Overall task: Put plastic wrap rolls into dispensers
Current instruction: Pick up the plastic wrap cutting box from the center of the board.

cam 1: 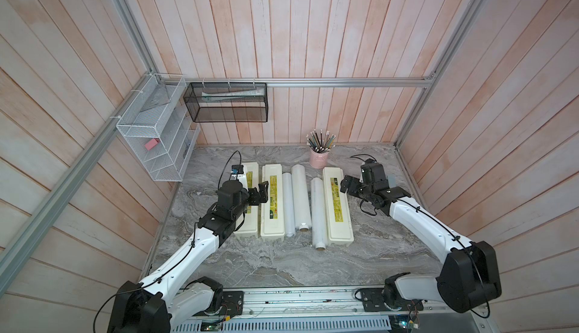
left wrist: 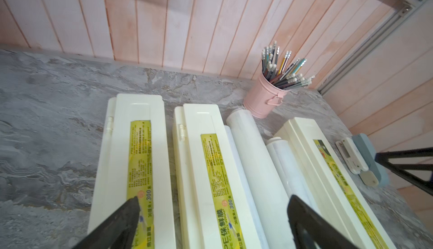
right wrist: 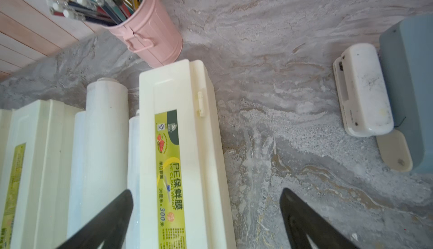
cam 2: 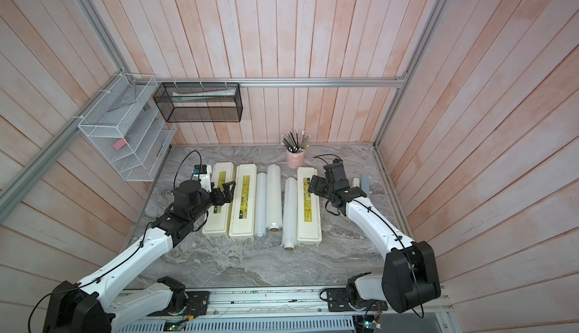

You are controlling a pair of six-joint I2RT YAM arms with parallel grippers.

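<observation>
Three cream dispensers lie side by side on the marble table with lids shut: left (cam 1: pixel 247 218), middle (cam 1: pixel 272 203) and right (cam 1: pixel 336 206). Three plastic wrap rolls lie between them: a thin one (cam 1: pixel 287 204), a thick one (cam 1: pixel 300 196) and a third (cam 1: pixel 318 212) against the right dispenser. My left gripper (cam 1: pixel 260 194) hovers open over the left and middle dispensers; in the left wrist view (left wrist: pixel 213 199) its jaws straddle the middle dispenser (left wrist: pixel 210 166). My right gripper (cam 1: pixel 347 186) is open over the right dispenser's far half (right wrist: pixel 178 142), holding nothing (right wrist: pixel 206 191).
A pink cup of pencils (cam 1: pixel 319 157) stands behind the rolls. A grey-blue stapler-like object (right wrist: pixel 410 91) and a small white device (right wrist: pixel 363 95) lie at the far right. A white wire rack (cam 1: pixel 153 134) and a black mesh basket (cam 1: pixel 225 103) hang on the walls.
</observation>
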